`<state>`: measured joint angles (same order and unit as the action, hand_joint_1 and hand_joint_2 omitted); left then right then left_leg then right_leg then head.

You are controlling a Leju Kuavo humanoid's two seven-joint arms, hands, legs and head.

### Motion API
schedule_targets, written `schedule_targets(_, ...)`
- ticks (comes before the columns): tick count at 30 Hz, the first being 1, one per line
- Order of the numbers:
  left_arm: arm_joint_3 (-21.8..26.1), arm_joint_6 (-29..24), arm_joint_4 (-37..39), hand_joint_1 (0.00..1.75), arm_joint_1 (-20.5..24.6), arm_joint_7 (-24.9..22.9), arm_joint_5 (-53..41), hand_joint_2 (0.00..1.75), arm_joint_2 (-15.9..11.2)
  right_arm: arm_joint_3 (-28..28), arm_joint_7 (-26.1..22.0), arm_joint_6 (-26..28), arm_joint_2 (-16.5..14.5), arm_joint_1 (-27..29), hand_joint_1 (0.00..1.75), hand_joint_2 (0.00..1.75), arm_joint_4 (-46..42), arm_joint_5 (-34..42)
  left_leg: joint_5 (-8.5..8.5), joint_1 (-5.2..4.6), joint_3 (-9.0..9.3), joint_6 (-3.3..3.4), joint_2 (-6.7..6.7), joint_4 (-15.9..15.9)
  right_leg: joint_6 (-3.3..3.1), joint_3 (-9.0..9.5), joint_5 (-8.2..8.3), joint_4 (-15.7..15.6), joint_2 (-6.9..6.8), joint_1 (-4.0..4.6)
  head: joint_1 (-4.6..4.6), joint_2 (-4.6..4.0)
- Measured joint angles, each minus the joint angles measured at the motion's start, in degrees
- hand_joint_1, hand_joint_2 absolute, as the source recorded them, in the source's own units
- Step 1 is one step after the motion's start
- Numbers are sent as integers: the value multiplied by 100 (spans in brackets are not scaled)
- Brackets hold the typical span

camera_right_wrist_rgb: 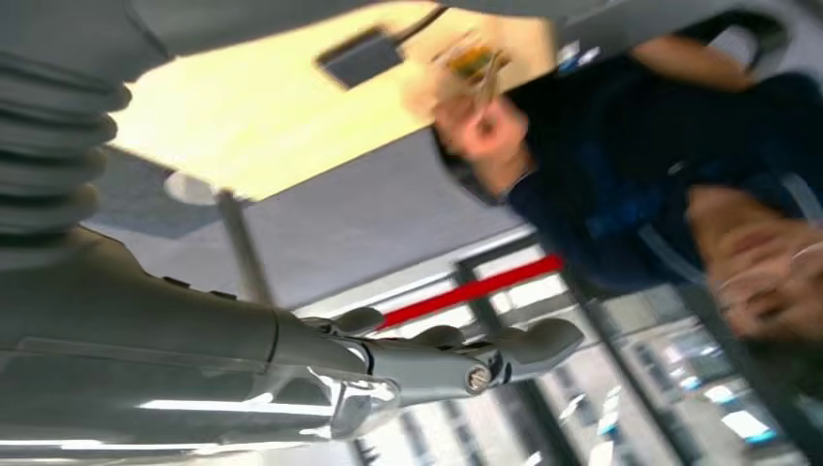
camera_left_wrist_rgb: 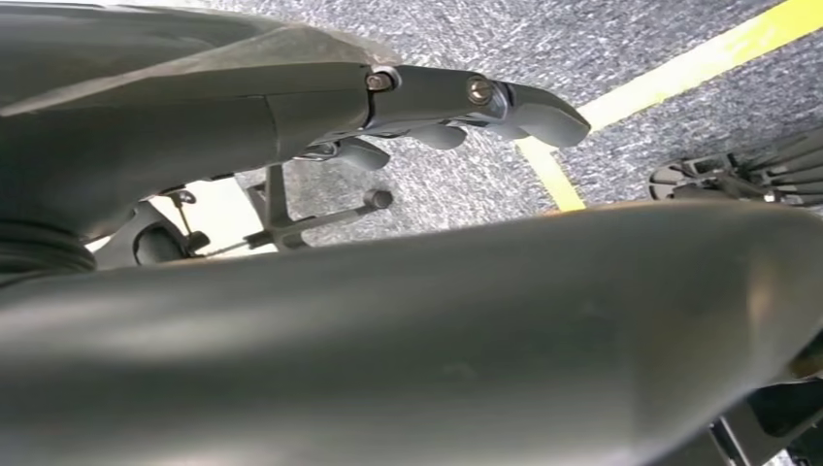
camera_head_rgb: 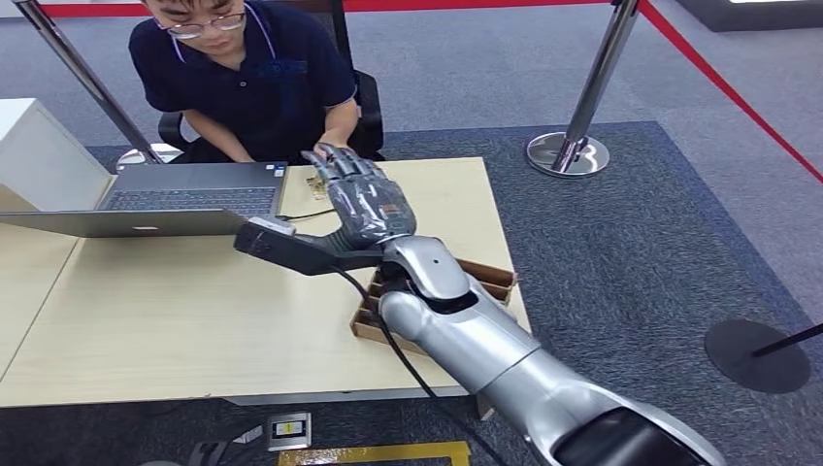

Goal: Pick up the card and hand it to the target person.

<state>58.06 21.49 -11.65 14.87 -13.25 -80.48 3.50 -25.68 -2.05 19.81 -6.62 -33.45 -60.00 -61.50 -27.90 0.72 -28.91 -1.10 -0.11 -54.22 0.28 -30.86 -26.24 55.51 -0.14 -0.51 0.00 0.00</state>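
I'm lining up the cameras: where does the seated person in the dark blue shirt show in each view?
Head view: person top centre-left, seated behind the table.
Right wrist view: person blurred, beyond the table's far edge.
Left wrist view: carpet with a yellow line instead.
Shared landmark: the tan table, in head and right wrist views.

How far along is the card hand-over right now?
Pickup looks done: the card appears pinched in the person's hand, though that view is blurred. The right hand, stretched toward the person, holds nothing, so the hand-over looks all but complete. What is left is probably just drawing the arm back.
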Motion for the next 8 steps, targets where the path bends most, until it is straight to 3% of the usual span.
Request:
schedule_targets(5,38,-63,-4,0,-33,13,24,0,-15,1094,182,491,492,847,0,0,-1234,-494,0,-1,-6,2,-12,-1,6,3,1,-11,-11,-1,0,0)
schedule_targets(8,49,-92,-7,0,-52,23,31,0,-20,1632,199,634,603,1362,0,0,-1897,-652,-2,-1,-5,5,-19,-1,9,8,2,-17,-16,-1,0,0)
